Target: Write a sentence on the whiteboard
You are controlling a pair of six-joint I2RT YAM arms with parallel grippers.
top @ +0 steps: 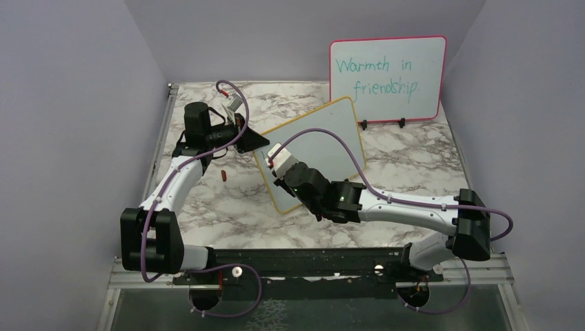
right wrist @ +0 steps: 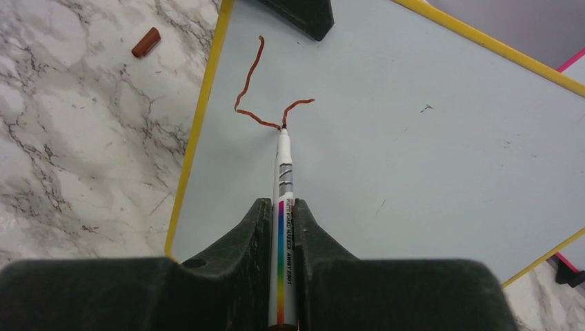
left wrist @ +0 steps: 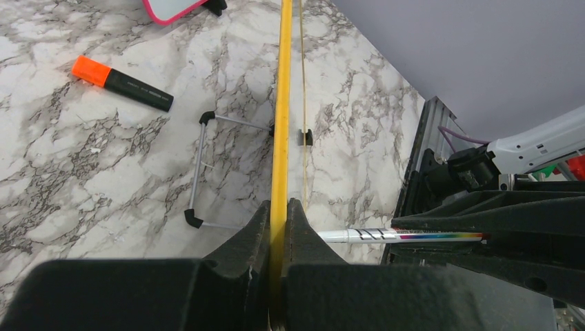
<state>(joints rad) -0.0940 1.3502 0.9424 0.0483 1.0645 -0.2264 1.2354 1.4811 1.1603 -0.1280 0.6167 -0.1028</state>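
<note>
The rectangular whiteboard with a thin yellow frame (top: 324,138) is held up in the air above the middle of the grey-veined marble tabletop (top: 227,207), turned askew to its edges. The left gripper (left wrist: 278,214) is pinched tight on the board's yellow rim at the side toward the left edge. The right gripper (right wrist: 283,207) is closed around a white marker with a rainbow-striped barrel (right wrist: 284,179), whose tip touches the board at the end of a few red-brown handwritten strokes (right wrist: 259,118) (too few to read as a word). A small red-brown cap (top: 224,174) lies just left of the board. A pink-framed board with teal writing (top: 421,96) stands by the far right corner.
</note>
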